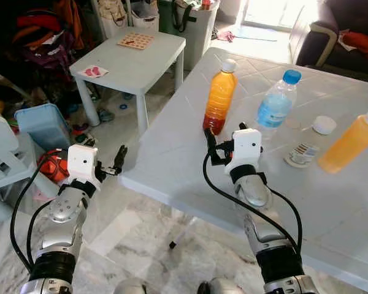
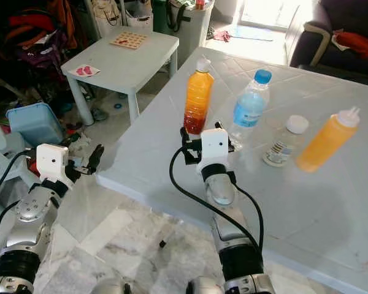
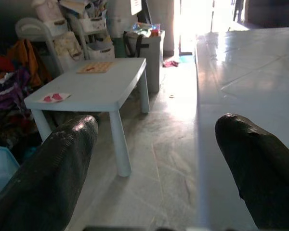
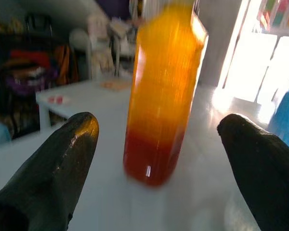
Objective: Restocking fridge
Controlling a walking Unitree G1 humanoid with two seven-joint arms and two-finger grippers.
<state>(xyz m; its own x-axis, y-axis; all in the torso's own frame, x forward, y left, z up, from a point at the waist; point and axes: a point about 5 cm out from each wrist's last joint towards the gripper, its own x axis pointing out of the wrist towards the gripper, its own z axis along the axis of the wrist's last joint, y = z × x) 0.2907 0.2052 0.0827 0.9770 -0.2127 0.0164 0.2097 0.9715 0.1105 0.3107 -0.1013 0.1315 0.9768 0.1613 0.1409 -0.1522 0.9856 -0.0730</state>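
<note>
An orange juice bottle (image 1: 221,98) with a white cap stands upright near the left end of the big white table (image 1: 331,214). My right gripper (image 1: 224,135) is open just in front of its base, and in the right wrist view the bottle (image 4: 159,96) stands between and slightly beyond the two fingers (image 4: 62,159), untouched. To its right stand a water bottle (image 1: 275,107) with a blue cap, a small white-capped jar (image 1: 305,152) and an orange squeeze bottle (image 1: 352,142). My left gripper (image 1: 118,160) is open and holds nothing, off the table's left edge over the floor.
A small white table (image 1: 135,61) with cards on it stands to the far left. A blue bin (image 1: 43,122) and clutter lie along the left wall. A dark sofa (image 1: 349,30) sits behind the big table. Marble floor (image 1: 147,226) runs between the tables.
</note>
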